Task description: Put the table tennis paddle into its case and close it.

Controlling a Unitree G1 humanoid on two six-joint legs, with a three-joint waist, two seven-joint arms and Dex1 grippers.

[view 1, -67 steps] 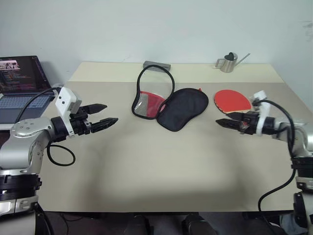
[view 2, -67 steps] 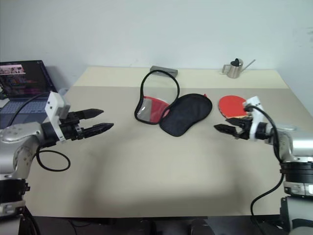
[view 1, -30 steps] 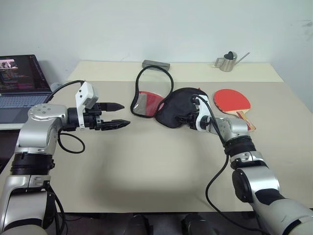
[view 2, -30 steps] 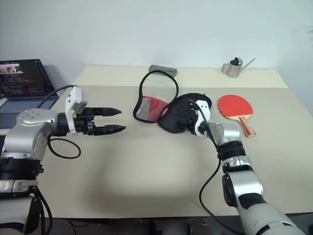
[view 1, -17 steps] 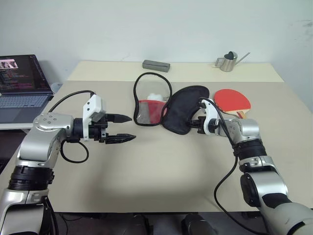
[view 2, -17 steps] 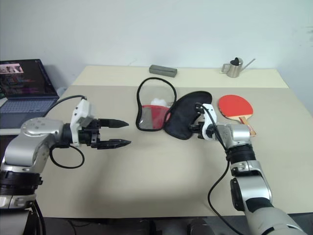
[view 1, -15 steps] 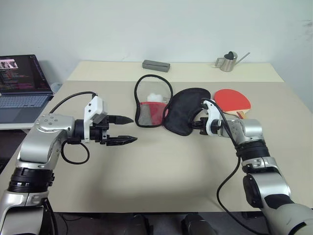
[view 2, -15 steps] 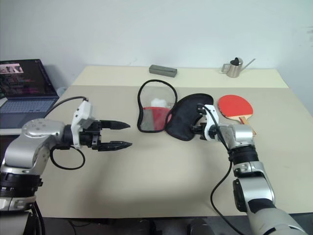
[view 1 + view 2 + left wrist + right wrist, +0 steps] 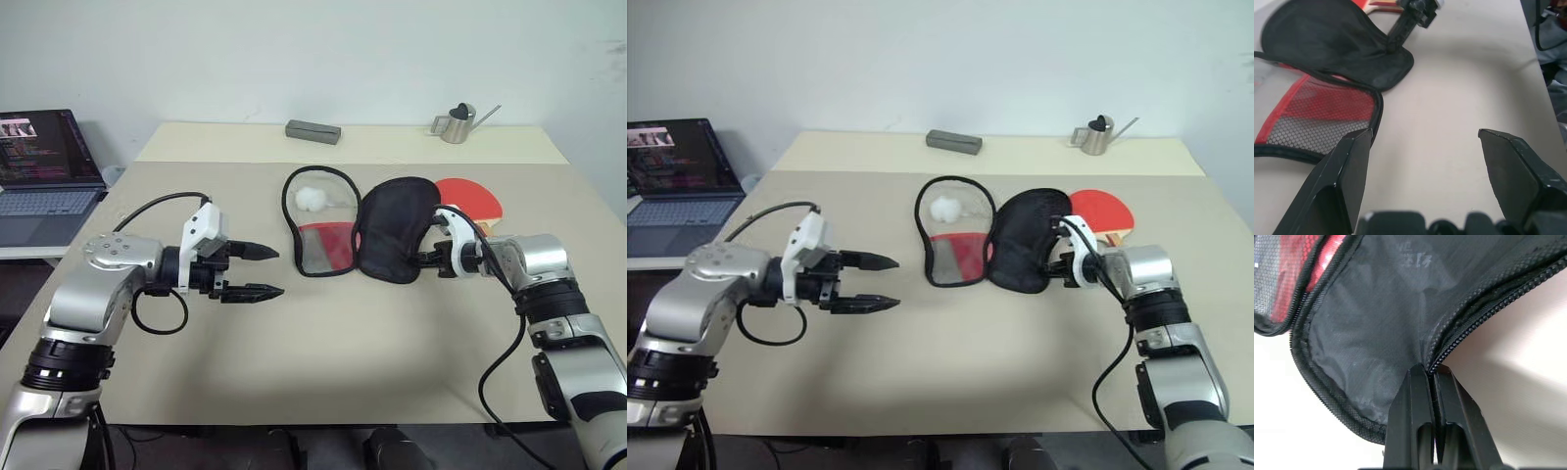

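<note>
The right gripper [image 9: 428, 259] is clamped on the zippered edge of the case [image 9: 392, 235], its two black fingers [image 9: 1422, 401] pressed together with the black fabric pinched between them. The case lies unzipped and spread flat on the beige table [image 9: 323, 362], its black half directly ahead of the right gripper and its red half with black mesh [image 9: 328, 245] just beyond that, toward the left arm. A small white pompom [image 9: 313, 197] rests inside the case's looped rim on the far side of the mesh half.

The table tennis paddle [image 9: 478, 201] lies on the table behind the right gripper, toward the wall, with part of its red face hidden under the black half of the case.

The left gripper [image 9: 263, 272] hangs above the table with its jaws spread wide and nothing between them, pointing toward the case, which sits a short way ahead of its fingertips.

Farther off, a grey rectangular box [image 9: 313, 130] and a small metal watering can [image 9: 457, 124] stand near the table's back edge, and an open laptop [image 9: 39, 162] sits beyond the left arm.
</note>
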